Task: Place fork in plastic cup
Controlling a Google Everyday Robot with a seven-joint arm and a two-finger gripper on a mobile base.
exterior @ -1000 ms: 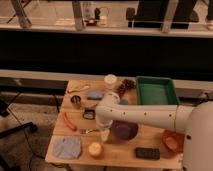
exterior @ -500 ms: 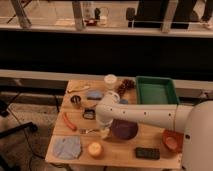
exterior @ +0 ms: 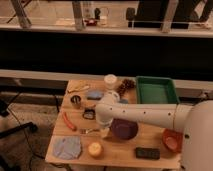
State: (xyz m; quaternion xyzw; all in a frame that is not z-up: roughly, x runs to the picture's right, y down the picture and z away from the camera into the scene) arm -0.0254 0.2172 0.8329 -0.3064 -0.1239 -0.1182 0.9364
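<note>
The thin silver fork [exterior: 89,131] lies flat on the wooden table [exterior: 120,152], left of the purple bowl [exterior: 124,129]. My gripper [exterior: 104,132] hangs at the end of the white arm and points down at the table, just right of the fork's end and touching or almost touching it. A white plastic cup [exterior: 110,80] stands upright at the far edge of the table, well behind the gripper.
An orange-red stick [exterior: 69,121] and a blue cloth [exterior: 67,147] lie at the left. A metal cup [exterior: 76,101], a small black pot [exterior: 89,114], a yellow round item [exterior: 95,148], a green tray [exterior: 156,90], a red bowl [exterior: 171,141] and a black slab [exterior: 147,152] are around.
The arm and gripper have hardly moved; the gripper stays low beside the fork. The fork lies where it was.
</note>
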